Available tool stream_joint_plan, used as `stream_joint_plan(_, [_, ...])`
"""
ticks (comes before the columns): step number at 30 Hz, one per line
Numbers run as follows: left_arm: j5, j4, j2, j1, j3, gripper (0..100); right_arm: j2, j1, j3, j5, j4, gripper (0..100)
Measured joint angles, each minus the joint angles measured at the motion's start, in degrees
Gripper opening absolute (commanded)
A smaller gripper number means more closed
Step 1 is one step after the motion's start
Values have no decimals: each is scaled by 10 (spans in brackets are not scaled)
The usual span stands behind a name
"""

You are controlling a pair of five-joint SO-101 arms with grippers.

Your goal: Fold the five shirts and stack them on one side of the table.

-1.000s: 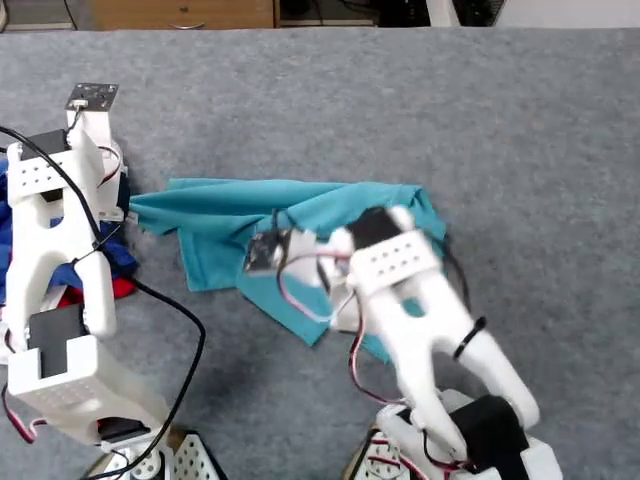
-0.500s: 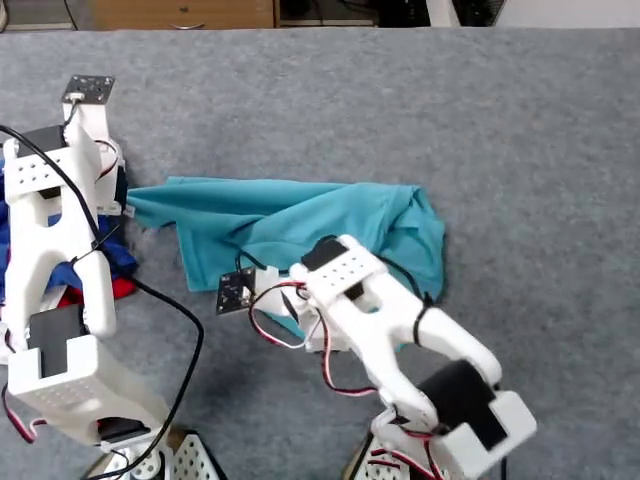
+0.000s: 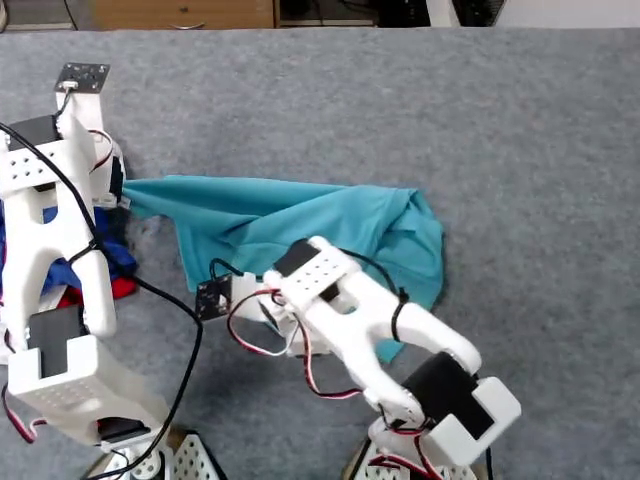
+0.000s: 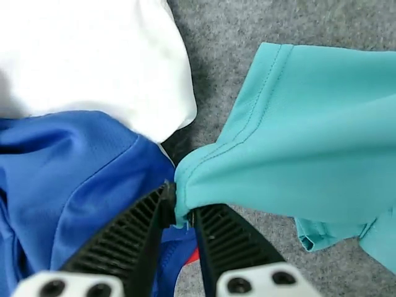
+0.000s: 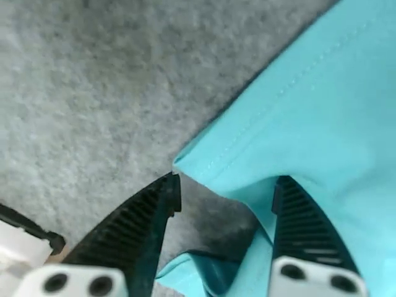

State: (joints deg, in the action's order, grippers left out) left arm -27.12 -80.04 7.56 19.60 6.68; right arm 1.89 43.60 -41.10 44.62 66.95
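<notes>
Teal shirt (image 4: 309, 124) edge, seemingly hem, in left hand (image 4: 180, 207)

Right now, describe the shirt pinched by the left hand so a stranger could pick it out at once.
On the grey carpeted table, a crumpled teal fabric shirt lies spread across the middle. The left hand pinches one corner of it beside a pile; unlike that pile's white shirt and blue shirt, it is teal and lies loose.

Bright, even light fr. above; soft shadows under teal shirt (image 3: 330, 215).
</notes>
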Motion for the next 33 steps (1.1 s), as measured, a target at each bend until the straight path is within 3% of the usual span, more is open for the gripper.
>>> stream_joint_plan(5, [0,0,0,0,0,19,-1,1,0,-4,-21,224])
stream_joint_plan(11, [0,0,0,0,0,19,-1,1,0,-26,-64,0])
stream_joint_plan(20, [0,0,0,0,0,19,-1,-17,0,-32,-76,2])
stream_joint_plan(26, [0,-19,0,0,11,19,-1,-99,62,-32,4,2])
stream_joint_plan(33, [8,-117,0,-10,144,19,62,-215,206,-32,103,2])
